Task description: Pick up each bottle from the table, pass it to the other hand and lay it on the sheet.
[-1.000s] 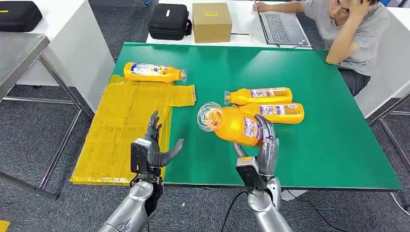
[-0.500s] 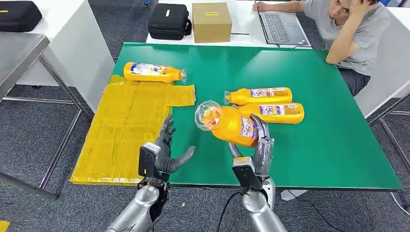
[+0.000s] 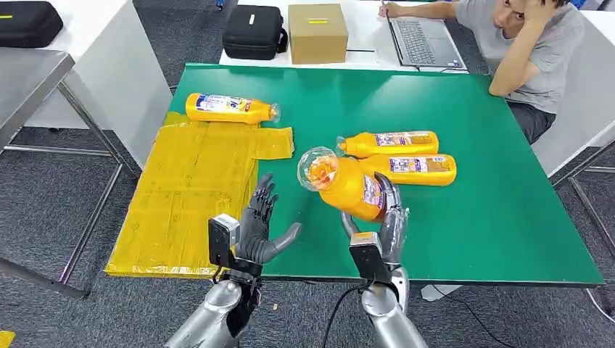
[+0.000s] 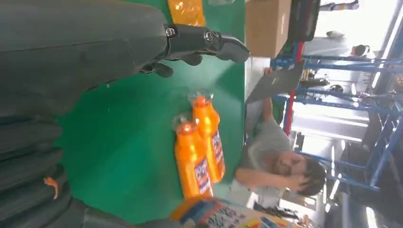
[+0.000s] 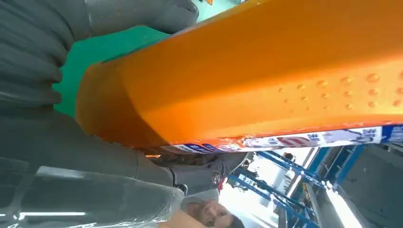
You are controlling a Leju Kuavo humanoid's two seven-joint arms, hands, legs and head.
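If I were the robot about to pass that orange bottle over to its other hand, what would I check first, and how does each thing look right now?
1. Right hand grips the held bottle firmly: ok, fingers wrap its body.
2. Left hand open and free to receive: ok, fingers spread, holding nothing.
3. Hands close enough to pass: not ok, a gap remains between them.
4. Bottle clear of the two bottles on the table: ok, raised above them.
5. Room on the yellow sheet: ok, wide bare area.
6. Cap closed tight: cannot tell.

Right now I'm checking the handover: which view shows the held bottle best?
The head view: the whole held bottle in the right robot hand. Right wrist view shows a close orange side; left wrist view just a corner.
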